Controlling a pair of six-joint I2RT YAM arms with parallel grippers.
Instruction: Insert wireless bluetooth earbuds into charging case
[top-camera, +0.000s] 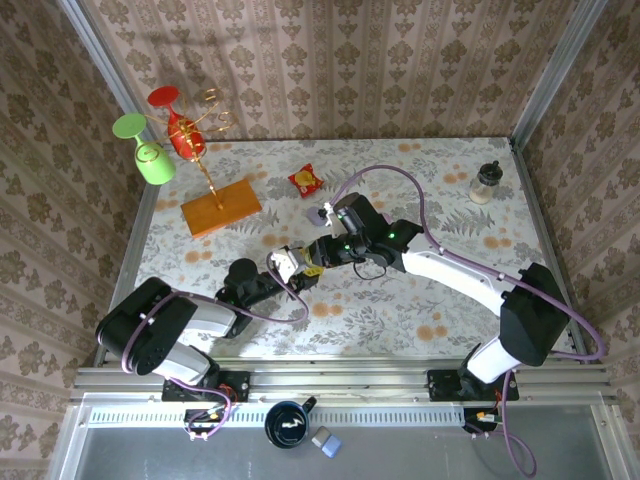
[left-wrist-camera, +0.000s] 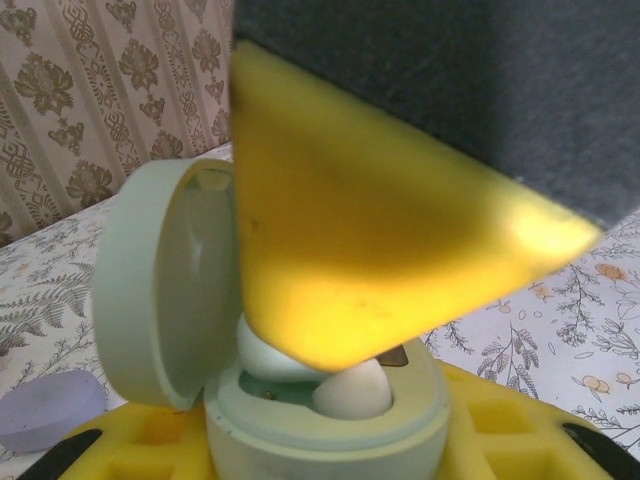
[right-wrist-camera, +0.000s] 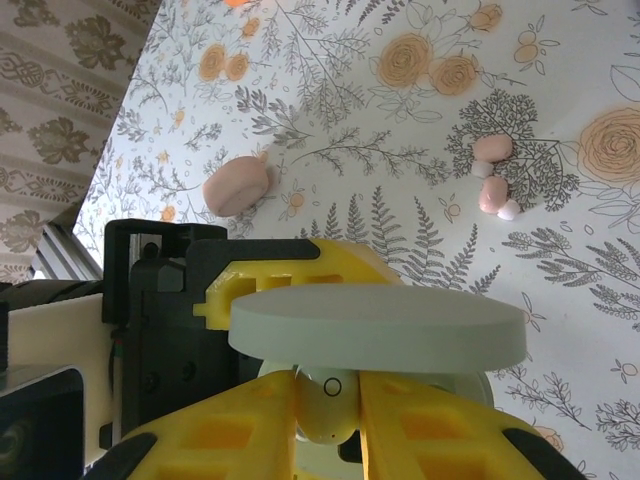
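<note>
Left claw (left-wrist-camera: 325, 445): you have it closed on the body of the pale green charging case (left-wrist-camera: 410, 420), whose lid stands open.
Right claw (right-wrist-camera: 327, 395): nearly shut, pinching a whitish earbud (right-wrist-camera: 325, 418) between its fingers.
Earbud position: at the right claw's tips, down at the case's well and just beside the raised lid.
Risk, seating: if you release it tilted, the glossy bud may sit crooked or pop out.
Risk, lid: your right finger crowds the lid – a nudge could swing it shut or twist the case in the left claw's grip.
Cases: three – the green one held, a pink case (right-wrist-camera: 237, 185) and a lilac case (left-wrist-camera: 45, 410) on the desk (right-wrist-camera: 400, 120).
Buds: one pinched; a pale shape (left-wrist-camera: 262, 358) behind it may be a second; loose pink buds (right-wrist-camera: 492, 148) lie on the desk, well ahead of the right claw, two pink pieces with two whitish bits.
</note>
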